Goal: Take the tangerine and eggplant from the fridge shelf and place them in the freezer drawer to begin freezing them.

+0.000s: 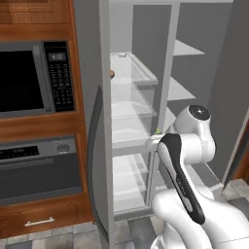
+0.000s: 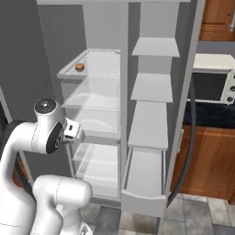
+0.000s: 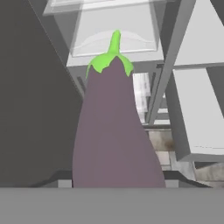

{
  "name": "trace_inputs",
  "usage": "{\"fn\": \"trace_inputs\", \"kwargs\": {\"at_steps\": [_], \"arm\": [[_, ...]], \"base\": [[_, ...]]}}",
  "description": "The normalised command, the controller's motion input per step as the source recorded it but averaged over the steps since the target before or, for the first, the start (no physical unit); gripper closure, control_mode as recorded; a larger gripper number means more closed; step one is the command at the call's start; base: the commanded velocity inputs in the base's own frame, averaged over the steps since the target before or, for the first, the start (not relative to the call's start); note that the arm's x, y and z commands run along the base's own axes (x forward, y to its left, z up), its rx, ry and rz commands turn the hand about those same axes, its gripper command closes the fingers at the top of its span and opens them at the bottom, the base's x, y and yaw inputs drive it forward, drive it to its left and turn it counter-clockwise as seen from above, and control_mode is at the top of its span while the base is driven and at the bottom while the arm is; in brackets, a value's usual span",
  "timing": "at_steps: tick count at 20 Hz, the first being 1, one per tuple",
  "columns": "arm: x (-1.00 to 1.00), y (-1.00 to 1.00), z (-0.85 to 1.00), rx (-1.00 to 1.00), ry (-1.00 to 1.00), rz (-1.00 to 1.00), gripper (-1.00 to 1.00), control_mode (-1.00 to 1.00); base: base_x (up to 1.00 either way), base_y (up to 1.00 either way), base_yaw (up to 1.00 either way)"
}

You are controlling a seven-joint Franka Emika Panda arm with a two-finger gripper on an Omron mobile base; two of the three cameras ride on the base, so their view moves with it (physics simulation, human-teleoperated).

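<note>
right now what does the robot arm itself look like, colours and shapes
The arm is glossy white with rounded, bulbous links. A long black panel runs down one link, and a dark grey round cap tops the upper joint. The wrist end is a small white block with dark details.

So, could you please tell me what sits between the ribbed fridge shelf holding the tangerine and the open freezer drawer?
In the right base view, translucent bins lie below the ribbed white fridge shelf, left of the pale grey freezer drawer.
</note>
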Motion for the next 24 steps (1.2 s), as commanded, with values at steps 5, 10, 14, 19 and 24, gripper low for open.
{"fn": "trace_inputs", "kwargs": {"at_steps": [5,10,14,19,24], "arm": [[0.0,0.0,0.0,0.0,0.0,0.0,1.0,1.0],[0.0,0.0,0.0,0.0,0.0,0.0,1.0,1.0],[0.0,0.0,0.0,0.0,0.0,0.0,1.0,1.0],[0.13,-0.18,-0.25,0.02,0.09,-0.07,1.0,-1.0],[0.73,-0.52,-0.76,0.07,0.3,-0.15,1.0,-1.0]], "base": [[0.04,-0.14,-0.2],[0.02,-0.41,-0.26],[0.04,-0.41,-0.25],[0.04,-0.23,-0.13],[0.0,0.0,0.0]]}}
